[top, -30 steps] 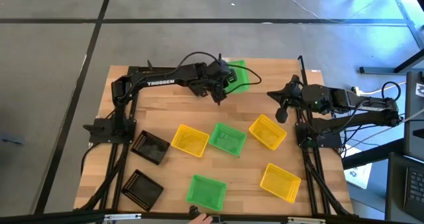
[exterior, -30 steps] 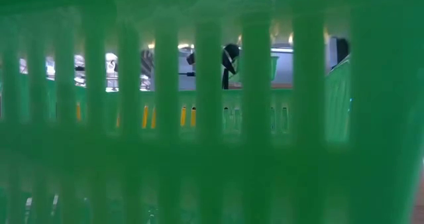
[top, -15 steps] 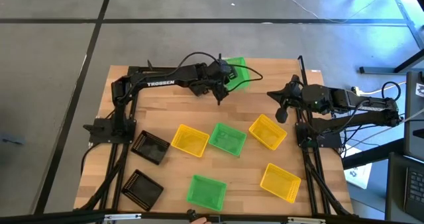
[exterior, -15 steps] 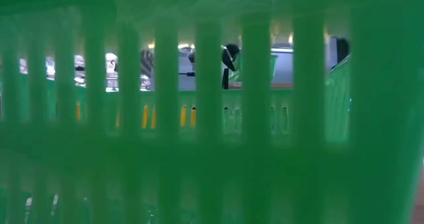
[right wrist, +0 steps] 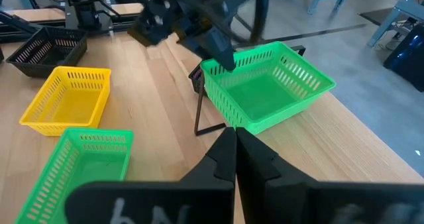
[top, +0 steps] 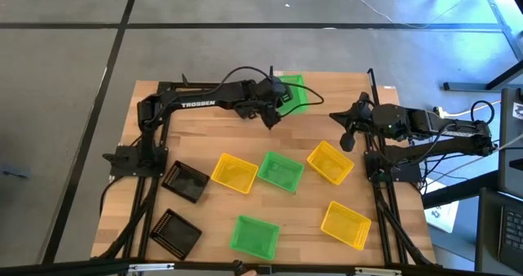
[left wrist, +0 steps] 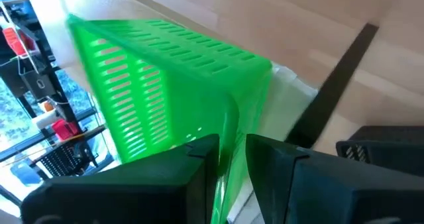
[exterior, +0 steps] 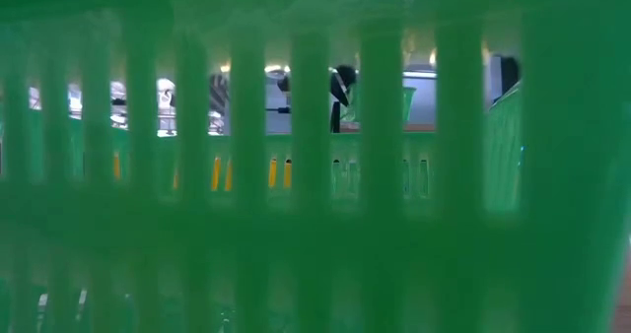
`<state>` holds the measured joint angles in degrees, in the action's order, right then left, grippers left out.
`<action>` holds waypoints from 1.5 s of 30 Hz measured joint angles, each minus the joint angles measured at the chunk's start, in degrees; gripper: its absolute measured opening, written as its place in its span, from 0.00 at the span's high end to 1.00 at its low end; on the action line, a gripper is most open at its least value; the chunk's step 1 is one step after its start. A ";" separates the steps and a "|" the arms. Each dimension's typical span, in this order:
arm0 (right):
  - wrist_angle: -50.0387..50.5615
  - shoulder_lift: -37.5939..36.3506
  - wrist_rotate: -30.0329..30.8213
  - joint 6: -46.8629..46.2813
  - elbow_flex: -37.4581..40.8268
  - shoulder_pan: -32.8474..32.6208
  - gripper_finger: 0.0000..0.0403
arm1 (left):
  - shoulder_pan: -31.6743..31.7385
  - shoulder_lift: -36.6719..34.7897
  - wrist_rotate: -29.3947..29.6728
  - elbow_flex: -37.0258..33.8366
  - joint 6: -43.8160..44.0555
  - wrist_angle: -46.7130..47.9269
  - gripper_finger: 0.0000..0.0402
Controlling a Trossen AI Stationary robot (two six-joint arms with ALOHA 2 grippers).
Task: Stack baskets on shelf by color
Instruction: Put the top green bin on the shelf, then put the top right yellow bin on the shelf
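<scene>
Basket (top: 292, 92) on shelf (top: 282, 78) (far edge)

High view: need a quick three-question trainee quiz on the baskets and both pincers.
1. True or false: the right pincer stands wide open.
2. The left pincer is at the rim of a far-edge basket. Which colour is it? A green, B yellow, C black.
3. How many black baskets show in the high view?

Key: 1 false, it is shut and empty. 2 A. 3 two.
</scene>
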<state>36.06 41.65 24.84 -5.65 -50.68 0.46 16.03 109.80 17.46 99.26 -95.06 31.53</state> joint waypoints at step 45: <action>-0.27 0.01 0.01 -0.11 0.00 -0.01 1.00 | -15.29 -18.24 5.72 0.02 103.29 27.74 0.83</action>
<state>35.79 41.66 24.85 -5.76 -50.68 0.45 0.74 91.56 23.18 99.29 8.23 59.27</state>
